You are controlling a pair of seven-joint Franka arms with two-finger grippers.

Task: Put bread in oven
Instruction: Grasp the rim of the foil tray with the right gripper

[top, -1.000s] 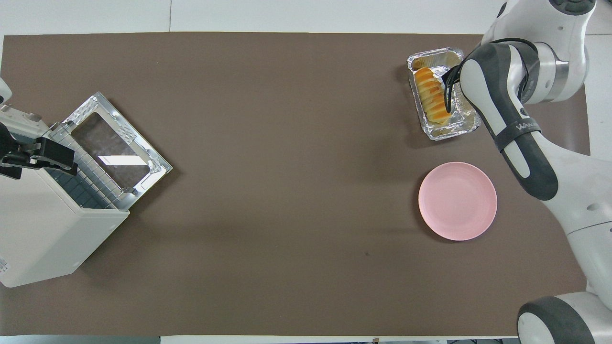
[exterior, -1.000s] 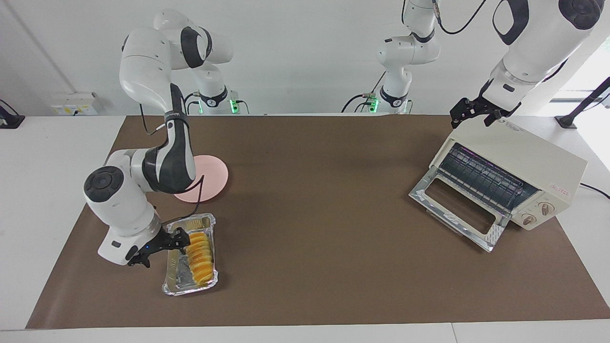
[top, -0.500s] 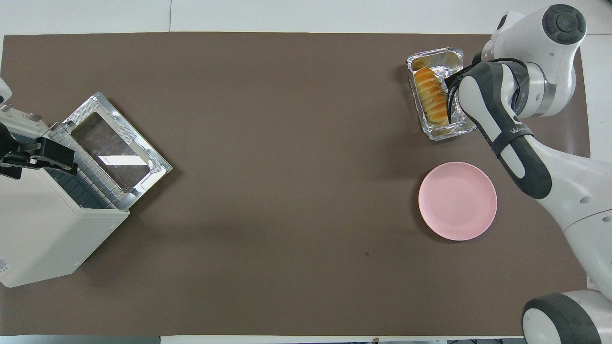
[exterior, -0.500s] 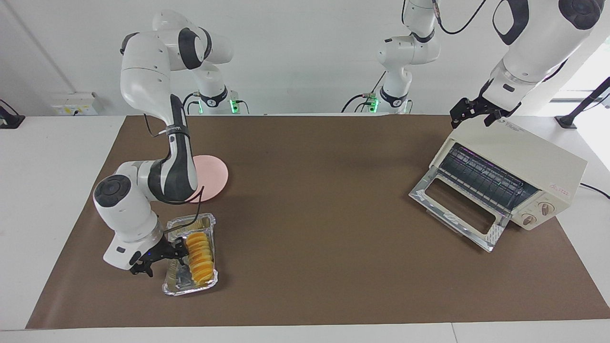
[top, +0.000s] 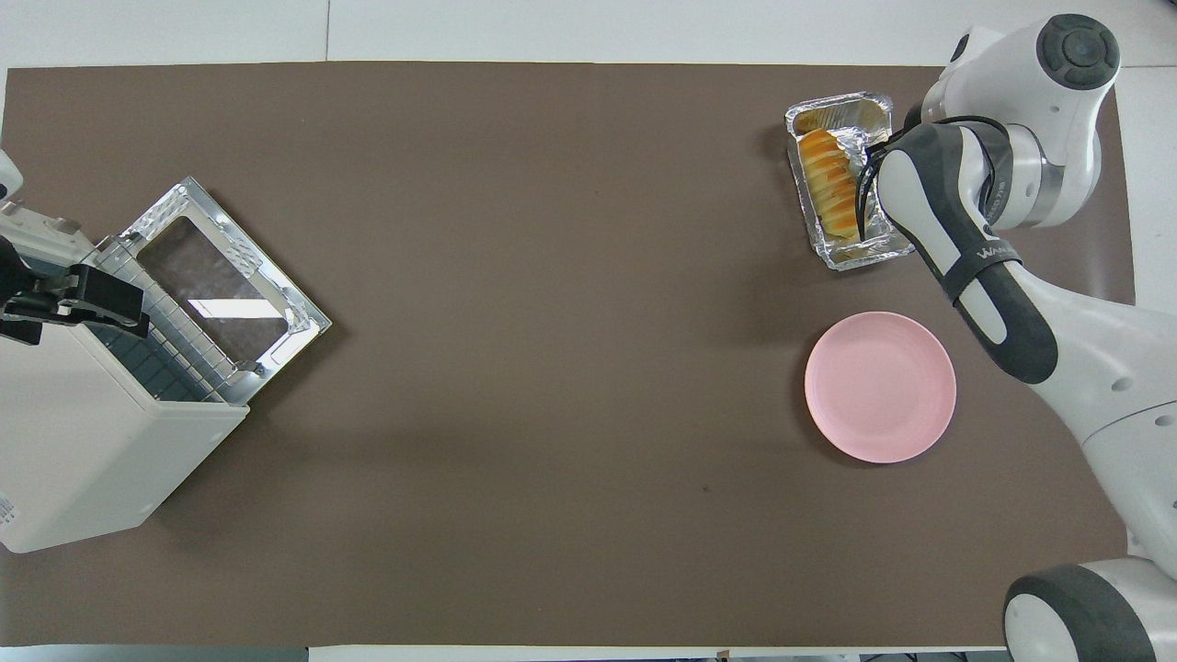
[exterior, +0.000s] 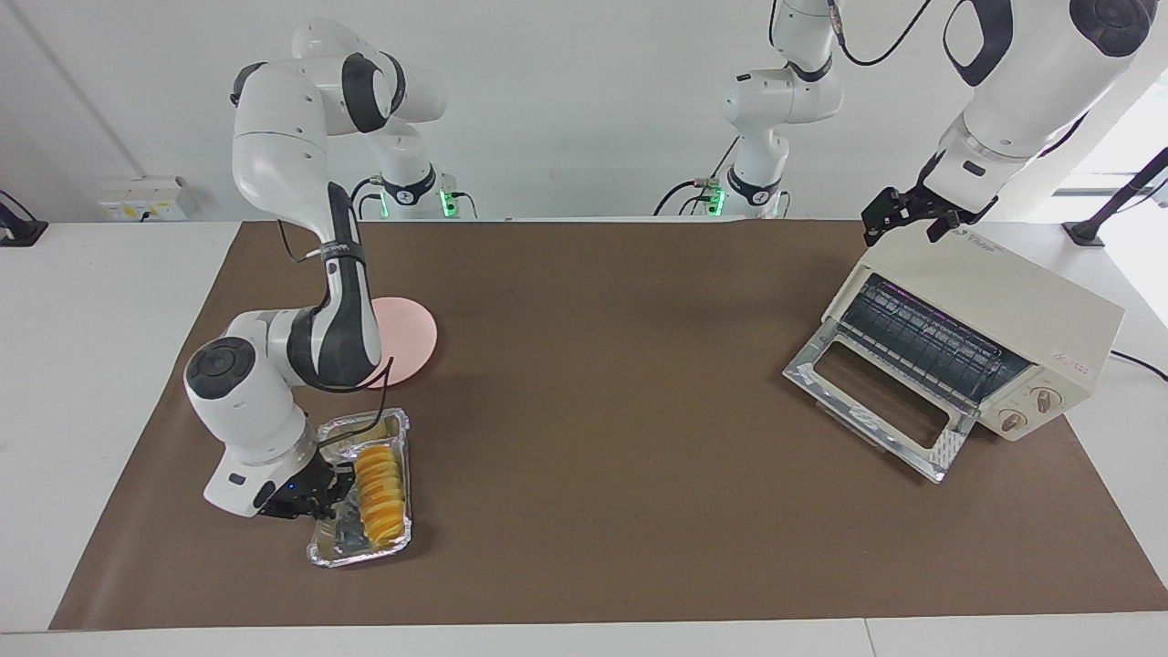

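The bread point(exterior: 379, 488) point(top: 830, 188), a ridged golden loaf, lies in a crinkled foil tray point(exterior: 365, 550) point(top: 860, 259) at the right arm's end of the table. My right gripper point(exterior: 321, 493) is down at the tray's long side, shut on its rim beside the loaf. In the overhead view the forearm covers the fingers. The cream oven point(exterior: 1013, 292) point(top: 74, 441) stands at the left arm's end with its glass door point(exterior: 876, 401) dropped open and the rack showing. My left gripper point(exterior: 899, 219) point(top: 83, 299) waits open over the oven's top.
A round pink plate point(exterior: 411, 333) point(top: 880, 386) lies nearer to the robots than the foil tray, partly hidden by the right arm in the facing view. A brown mat point(exterior: 602, 438) covers the table between tray and oven.
My right gripper came down lower at the tray's side and closed on its rim. The tray shifted slightly. The left arm has not moved.
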